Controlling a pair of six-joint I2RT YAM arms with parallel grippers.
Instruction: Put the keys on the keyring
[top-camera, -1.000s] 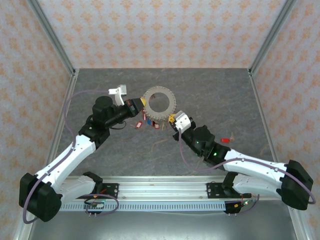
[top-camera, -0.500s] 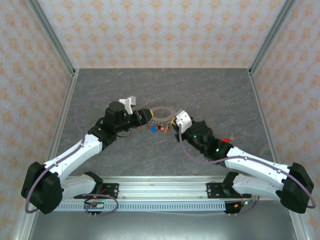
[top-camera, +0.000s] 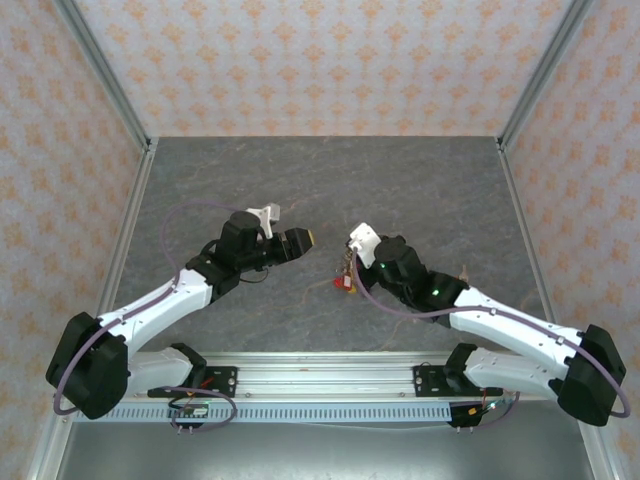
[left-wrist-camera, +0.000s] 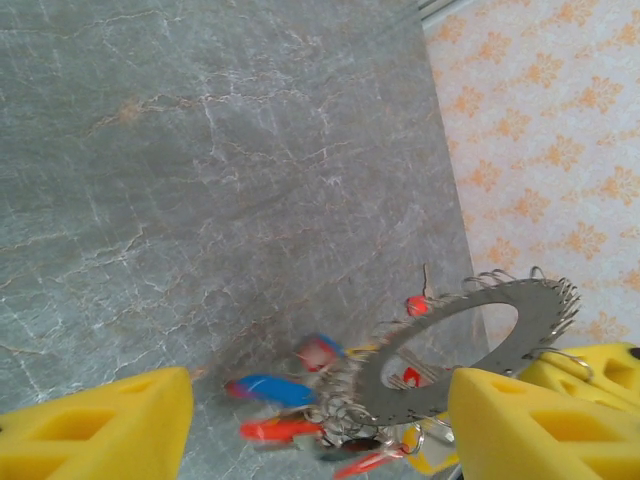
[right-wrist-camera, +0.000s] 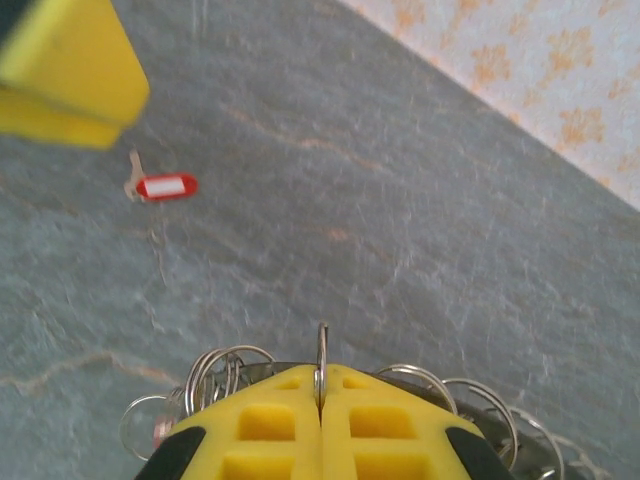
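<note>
The keyring (left-wrist-camera: 455, 345), a flat grey disc with a wide hole and wire loops round its rim, hangs tilted in the left wrist view. Several keys (left-wrist-camera: 275, 392) with blue and red tags dangle from it, blurred. My right gripper (right-wrist-camera: 321, 400) is shut on the keyring's thin edge (right-wrist-camera: 321, 352). From above, the right gripper (top-camera: 350, 257) holds it with the red keys (top-camera: 343, 281) hanging below. My left gripper (top-camera: 306, 239) stands open a little to the left, apart from the ring, its yellow fingers (left-wrist-camera: 95, 425) wide and nothing between them.
One loose key with a red tag (right-wrist-camera: 165, 186) lies on the grey stone table (top-camera: 330, 180), below the left gripper's yellow pad (right-wrist-camera: 70, 70). Patterned walls and metal posts (top-camera: 105, 75) close in the table on three sides.
The left gripper has let go of the keyring, opened and moved lower. The right gripper has carried the ring nearer and turned it edge-on, its keys now dangling.
</note>
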